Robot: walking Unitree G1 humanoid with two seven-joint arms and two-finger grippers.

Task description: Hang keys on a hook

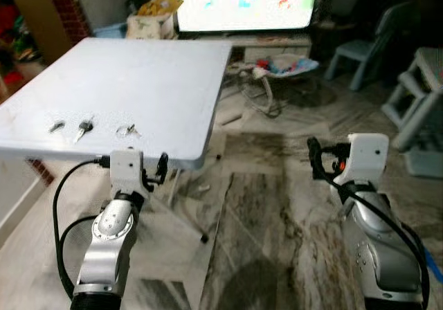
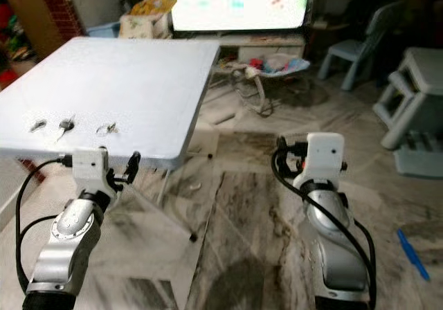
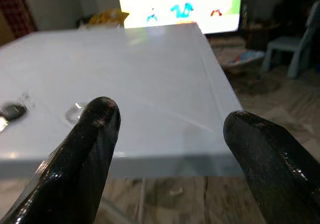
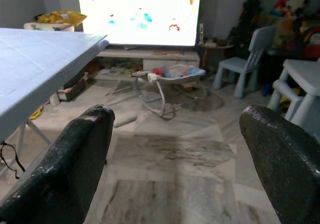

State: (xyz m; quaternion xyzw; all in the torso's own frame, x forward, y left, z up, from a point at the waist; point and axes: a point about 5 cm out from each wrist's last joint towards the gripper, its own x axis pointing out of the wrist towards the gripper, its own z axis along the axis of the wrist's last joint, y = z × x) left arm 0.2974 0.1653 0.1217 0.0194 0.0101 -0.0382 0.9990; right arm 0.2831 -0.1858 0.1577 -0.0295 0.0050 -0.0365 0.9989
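Note:
Three small keys lie in a row near the front edge of the white folding table: a dark-headed key, another dark key and a silvery key ring. My left gripper hovers just in front of and slightly above that table edge, to the right of the keys. In the left wrist view its fingers stand wide apart with nothing between them, and the key ring lies beyond. My right gripper is held over the floor, open and empty, well to the right of the table.
A bright TV stands behind the table, with a baby bouncer on the marble floor before it. A blue child chair and a pale step stool stand at the right. A box sits behind the table.

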